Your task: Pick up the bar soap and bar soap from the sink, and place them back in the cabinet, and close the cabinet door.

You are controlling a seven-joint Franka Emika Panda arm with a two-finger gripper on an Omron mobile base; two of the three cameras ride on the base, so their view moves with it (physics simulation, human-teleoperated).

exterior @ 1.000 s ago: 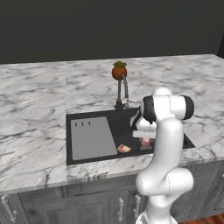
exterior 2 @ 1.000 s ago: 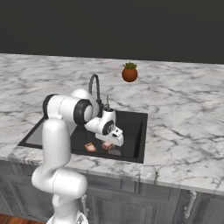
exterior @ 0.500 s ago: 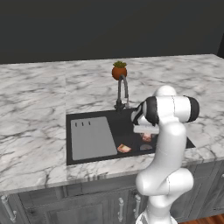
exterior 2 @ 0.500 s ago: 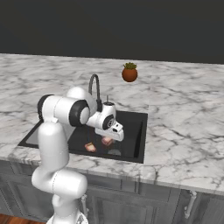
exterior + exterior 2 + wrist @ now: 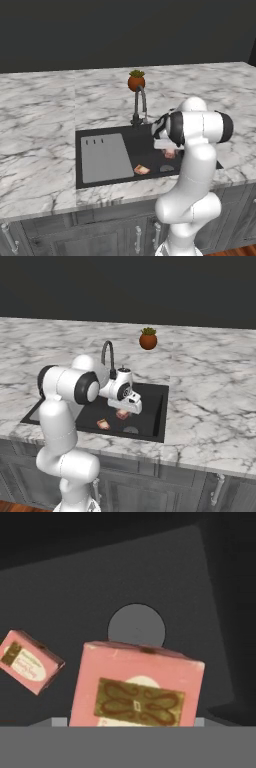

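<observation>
Rising from the black rectangular recessed sink (image 5: pixel 155 406) since a second ago, carrying one small reddish-orange bar soap (image 5: pixel 122 414) upward at centre frame, apparently clenched in the two-finger gripper (image 5: pixel 125 410), though fingertips hidden behind the bar (image 5: pixel 136 692). Leaving the second reddish-orange bar soap (image 5: pixel 141 170) lying on the basin floor, near the round grey drain (image 5: pixel 136 625). Risking, by judgement, a slipped bar or a knock against the dark curved faucet (image 5: pixel 139 105) just beside.
</observation>
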